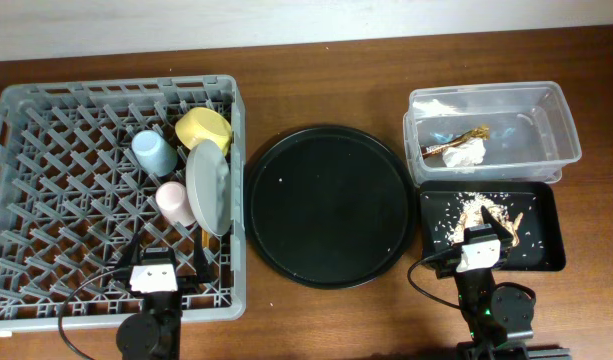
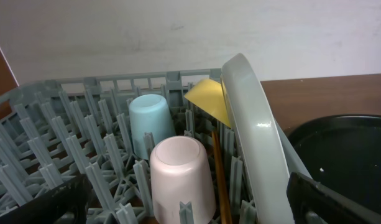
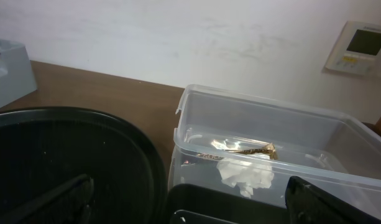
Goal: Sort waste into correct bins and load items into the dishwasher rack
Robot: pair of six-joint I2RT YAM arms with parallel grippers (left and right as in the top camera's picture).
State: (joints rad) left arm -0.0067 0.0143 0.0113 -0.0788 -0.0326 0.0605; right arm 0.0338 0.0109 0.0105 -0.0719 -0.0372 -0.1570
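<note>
The grey dishwasher rack (image 1: 116, 90) holds the blue cup (image 1: 154, 152), pink cup (image 1: 173, 200), yellow bowl (image 1: 204, 128), the pale plate (image 1: 208, 186) on edge, and the chopsticks (image 1: 204, 240). The left wrist view shows the pink cup (image 2: 181, 168), blue cup (image 2: 150, 121), bowl (image 2: 209, 99), plate (image 2: 252, 124) and a chopstick (image 2: 220, 174). The clear tub (image 1: 566, 130) holds the white napkin (image 1: 464, 154) and gold wrapper (image 1: 456, 142). The black rectangular tray (image 1: 556, 225) holds food scraps (image 1: 483, 212). My left gripper (image 1: 161, 258) (image 2: 190, 208) is open over the rack's front. My right gripper (image 1: 483, 238) (image 3: 190, 205) is open and empty over the black tray's front.
A large round black tray (image 1: 328, 205) lies between the rack and the bins; it also shows in the right wrist view (image 3: 66, 155). The tub (image 3: 265, 124) with the napkin (image 3: 243, 174) stands ahead of my right gripper. A pale wall runs behind the table.
</note>
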